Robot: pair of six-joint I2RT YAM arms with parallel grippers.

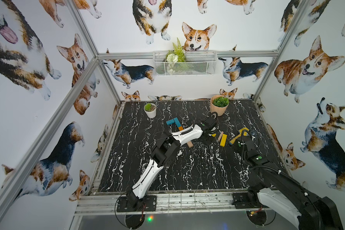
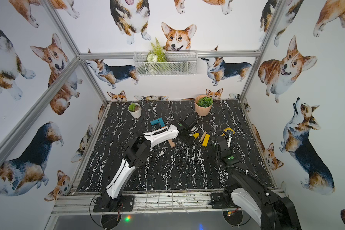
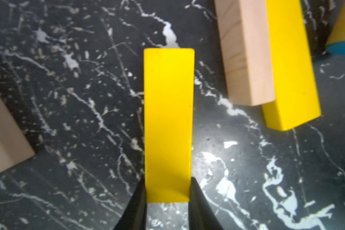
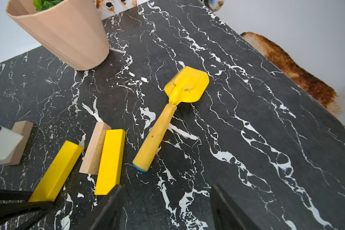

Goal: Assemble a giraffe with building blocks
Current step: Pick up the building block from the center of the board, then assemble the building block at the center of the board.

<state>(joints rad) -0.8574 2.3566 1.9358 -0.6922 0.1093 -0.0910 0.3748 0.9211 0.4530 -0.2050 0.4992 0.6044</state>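
My left gripper (image 3: 167,191) is shut on one end of a yellow block (image 3: 168,123), which stands on its long edge at table level (image 4: 56,173). Beside it a tan block (image 4: 95,148) leans against a second yellow block (image 4: 111,161). In both top views two teal blocks (image 1: 172,121) form an L with an orange block (image 1: 180,128) below them. The left arm covers what follows, and a tan block end (image 1: 190,144) sticks out beneath it. My right gripper (image 4: 165,199) is open over bare table, just short of the pair of blocks.
A yellow toy shovel (image 4: 167,119) lies to the right of the blocks, its handle end close to my right gripper. A tan plant pot (image 1: 219,105) and a small white pot (image 1: 150,110) stand at the back of the black marble table (image 1: 187,169).
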